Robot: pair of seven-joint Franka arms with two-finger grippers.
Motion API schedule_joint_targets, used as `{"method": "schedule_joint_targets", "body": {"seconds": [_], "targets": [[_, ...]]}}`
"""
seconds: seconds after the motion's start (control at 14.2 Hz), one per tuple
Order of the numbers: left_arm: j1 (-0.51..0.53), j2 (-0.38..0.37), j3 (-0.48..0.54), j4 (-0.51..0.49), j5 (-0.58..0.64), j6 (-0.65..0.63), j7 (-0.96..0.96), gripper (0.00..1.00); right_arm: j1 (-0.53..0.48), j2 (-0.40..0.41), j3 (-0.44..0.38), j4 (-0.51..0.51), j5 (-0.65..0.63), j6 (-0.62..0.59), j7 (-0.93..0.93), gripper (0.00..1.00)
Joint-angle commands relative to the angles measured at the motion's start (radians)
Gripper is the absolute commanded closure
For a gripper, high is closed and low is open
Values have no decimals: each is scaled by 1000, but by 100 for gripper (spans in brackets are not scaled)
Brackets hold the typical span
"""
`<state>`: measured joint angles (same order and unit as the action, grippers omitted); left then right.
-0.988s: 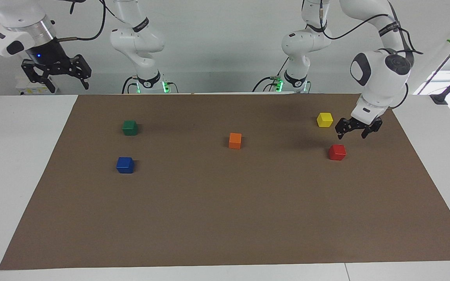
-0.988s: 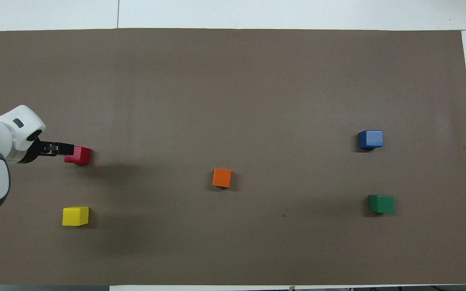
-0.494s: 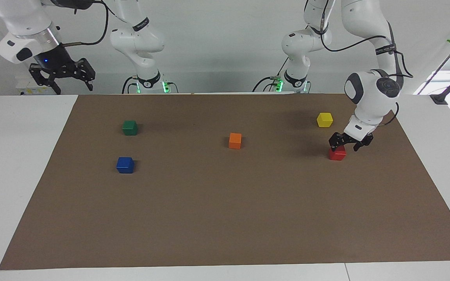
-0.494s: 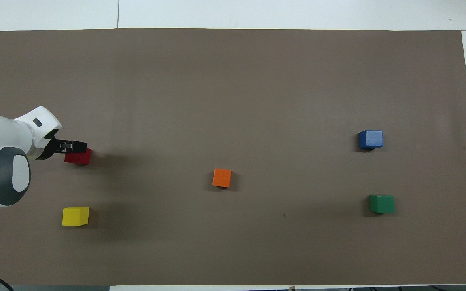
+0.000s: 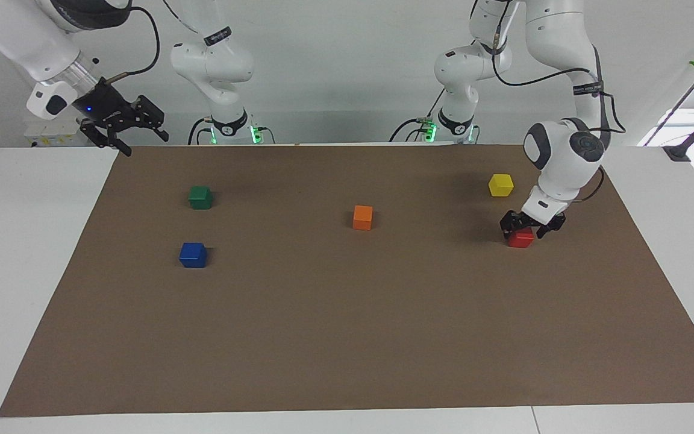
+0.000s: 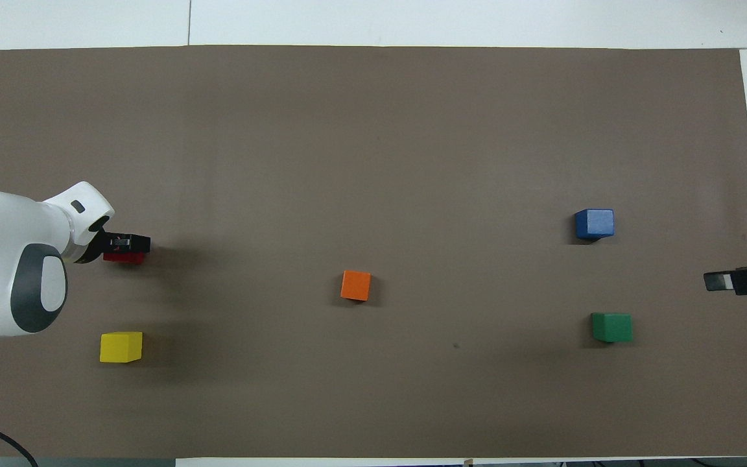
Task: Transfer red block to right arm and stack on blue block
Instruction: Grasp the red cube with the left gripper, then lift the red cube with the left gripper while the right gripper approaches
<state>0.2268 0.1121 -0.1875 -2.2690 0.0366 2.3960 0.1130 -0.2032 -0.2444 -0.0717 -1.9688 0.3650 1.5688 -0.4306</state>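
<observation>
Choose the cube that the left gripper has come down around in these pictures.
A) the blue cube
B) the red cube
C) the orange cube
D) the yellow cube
B: in the facing view the left gripper sits low on the mat with its fingers either side of the red cube, which rests on the mat.

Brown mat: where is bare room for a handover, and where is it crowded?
Free: the mat farther from the robots than every cube, and the stretch between the orange cube and the blue block. Crowded: the left arm's end, where the left pincer is down at the red block beside the yellow cube. The right pincer waits, raised.
</observation>
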Motion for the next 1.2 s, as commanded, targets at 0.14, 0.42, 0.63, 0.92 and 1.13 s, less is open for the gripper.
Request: {"method": "schedule_joint_targets", "body": {"seconds": [0.14, 0.42, 0.63, 0.92, 1.13], "targets": [[-7, -5, 3, 3, -15, -70, -36, 100, -148, -33, 4, -160, 317, -68, -238, 0], [-55, -52, -9, 272, -59, -515, -188, 100, -224, 3, 4, -246, 495, -237, -345, 0], [-93, -109, -23, 517, -180, -850, -384, 100, -291, 108, 4, -255, 575, -404, -456, 0], [-99, -300, -128, 556, -404, -1001, -791, 100, -318, 214, 4, -297, 747, -587, -471, 0], [-112, -374, -288, 548, -458, -980, -1102, 100, -302, 373, 7, -337, 853, -690, -632, 0]]}}
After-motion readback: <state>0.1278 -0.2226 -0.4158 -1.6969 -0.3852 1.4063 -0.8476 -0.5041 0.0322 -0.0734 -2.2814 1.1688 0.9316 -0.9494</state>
